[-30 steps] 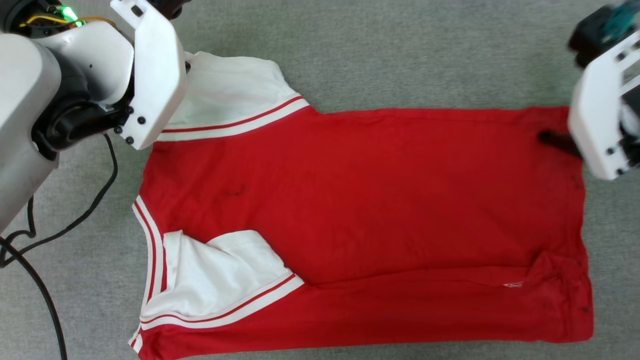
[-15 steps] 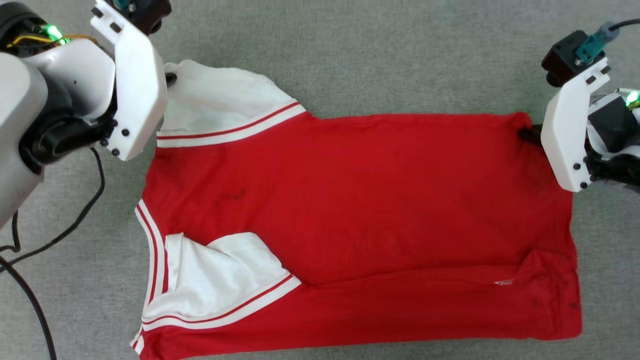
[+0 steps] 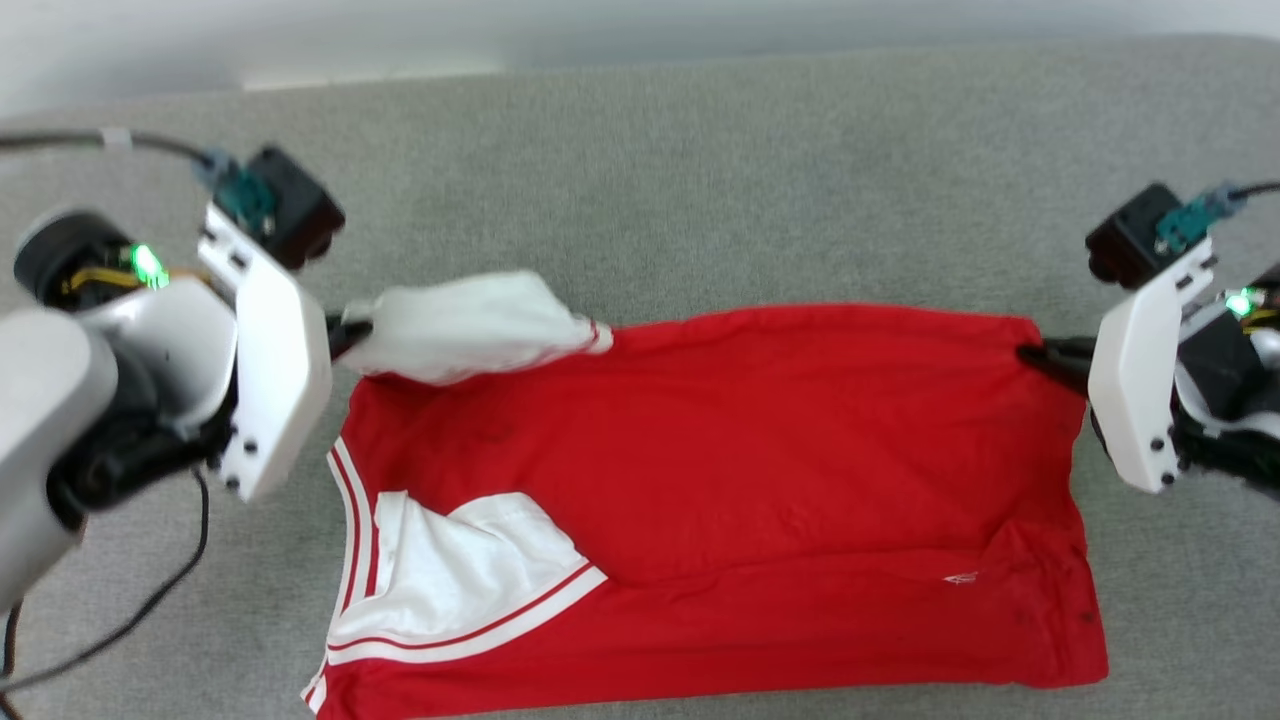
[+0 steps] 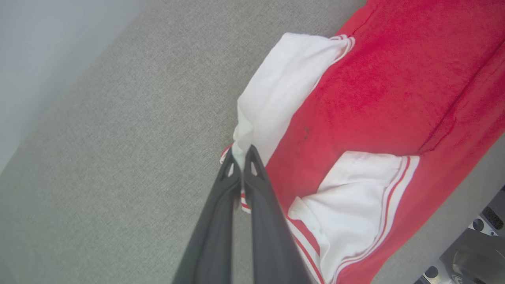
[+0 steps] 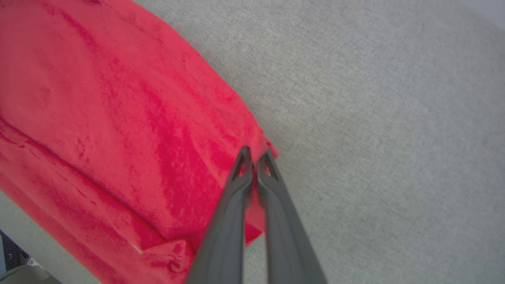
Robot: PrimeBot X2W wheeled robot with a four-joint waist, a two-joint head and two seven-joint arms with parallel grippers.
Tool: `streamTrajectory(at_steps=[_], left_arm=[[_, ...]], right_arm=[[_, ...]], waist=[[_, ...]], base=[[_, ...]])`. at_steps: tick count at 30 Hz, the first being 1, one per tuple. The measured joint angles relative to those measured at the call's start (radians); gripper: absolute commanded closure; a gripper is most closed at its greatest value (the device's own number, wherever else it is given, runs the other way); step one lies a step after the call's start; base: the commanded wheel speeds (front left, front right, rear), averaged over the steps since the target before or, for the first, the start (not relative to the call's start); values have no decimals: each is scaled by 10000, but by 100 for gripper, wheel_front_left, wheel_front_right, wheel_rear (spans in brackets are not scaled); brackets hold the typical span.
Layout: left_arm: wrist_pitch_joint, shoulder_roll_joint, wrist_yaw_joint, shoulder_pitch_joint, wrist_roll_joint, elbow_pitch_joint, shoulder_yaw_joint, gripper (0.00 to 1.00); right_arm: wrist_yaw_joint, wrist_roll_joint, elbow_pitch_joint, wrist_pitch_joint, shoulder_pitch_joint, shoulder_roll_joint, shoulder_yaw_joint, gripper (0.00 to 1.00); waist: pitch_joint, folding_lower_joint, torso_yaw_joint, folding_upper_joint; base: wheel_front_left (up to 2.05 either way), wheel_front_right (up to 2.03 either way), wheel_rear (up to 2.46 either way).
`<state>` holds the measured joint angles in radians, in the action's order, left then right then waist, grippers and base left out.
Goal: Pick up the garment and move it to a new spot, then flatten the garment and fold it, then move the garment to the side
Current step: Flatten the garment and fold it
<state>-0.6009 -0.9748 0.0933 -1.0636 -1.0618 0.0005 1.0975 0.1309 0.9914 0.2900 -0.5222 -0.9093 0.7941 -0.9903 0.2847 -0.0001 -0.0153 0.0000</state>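
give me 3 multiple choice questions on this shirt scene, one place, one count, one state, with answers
1. Where does the left gripper hold the garment? A far white sleeve B red hem C red chest
2. How many white sleeves show in the head view? A one B two C three
3. The right gripper's fingers are: A wide open B shut on the garment's red corner C shut on nothing

Key: 1 A, its fingers pinch white sleeve cloth. 2 B, far white sleeve and near white sleeve. 3 B, fingertips meet on red cloth.
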Motion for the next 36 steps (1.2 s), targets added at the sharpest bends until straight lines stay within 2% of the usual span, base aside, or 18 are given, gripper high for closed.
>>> streamTrajectory(at_steps=[7, 8, 13, 16, 19, 27, 28, 29, 30, 33, 36], left_arm=[[445, -890, -525, 1490, -276, -1014, 428, 100], [587, -1108, -711, 1941, -359, -1256, 594, 100], [1016, -1427, -1229, 3043, -652, -1779, 949, 100], [1306, -1407, -1467, 3649, -725, -1862, 1170, 100], [1498, -1131, -1565, 4097, -732, -1707, 1323, 100], [1871, -201, -1356, 4781, -938, -418, 1501, 100], [2025, -150, -1356, 4802, -938, -303, 1446, 56], [2207, -127, -1361, 4805, -922, -244, 1377, 0], [2397, -127, -1388, 4803, -882, -171, 1273, 0], [2974, -217, -1530, 4815, -671, -167, 1129, 0], [3829, -362, -1927, 4837, -362, -426, 826, 0]], right_arm=[[0, 320, -443, 633, 862, 554, -466, 100], [0, 393, -566, 807, 1184, 671, -554, 100], [0, 546, -803, 1118, 2007, 867, -734, 100], [0, 602, -830, 1221, 2424, 869, -813, 100], [0, 483, -679, 1198, 2707, 802, -932, 100], [0, 617, 12, 1283, 3046, 121, -880, 100], [2, 625, 73, 1365, 3058, 65, -836, 100], [0, 625, 102, 1419, 3076, 25, -798, 71], [0, 617, 100, 1530, 3105, -2, -738, 2], [0, 543, -56, 1975, 3113, 2, -428, 0], [0, 462, -378, 2518, 3129, 194, 67, 0]], waist=[[-838, 0, 10, 0], [-1027, 0, 23, 0], [-1342, 0, 72, 0], [-1317, -1, 91, 0], [-1204, 0, 75, 0], [-903, 0, 10, 0], [-909, 1, 9, 0], [-930, 1, 10, 0], [-960, 1, 9, 0], [-1110, 1, 4, 0], [-1287, 1, 0, 0]], base=[[0, 0, 0], [0, 0, 0], [0, 0, 0], [0, 0, 0], [0, 0, 0], [0, 0, 0], [0, 0, 0], [0, 0, 0], [0, 0, 0], [0, 0, 0], [0, 0, 0]])
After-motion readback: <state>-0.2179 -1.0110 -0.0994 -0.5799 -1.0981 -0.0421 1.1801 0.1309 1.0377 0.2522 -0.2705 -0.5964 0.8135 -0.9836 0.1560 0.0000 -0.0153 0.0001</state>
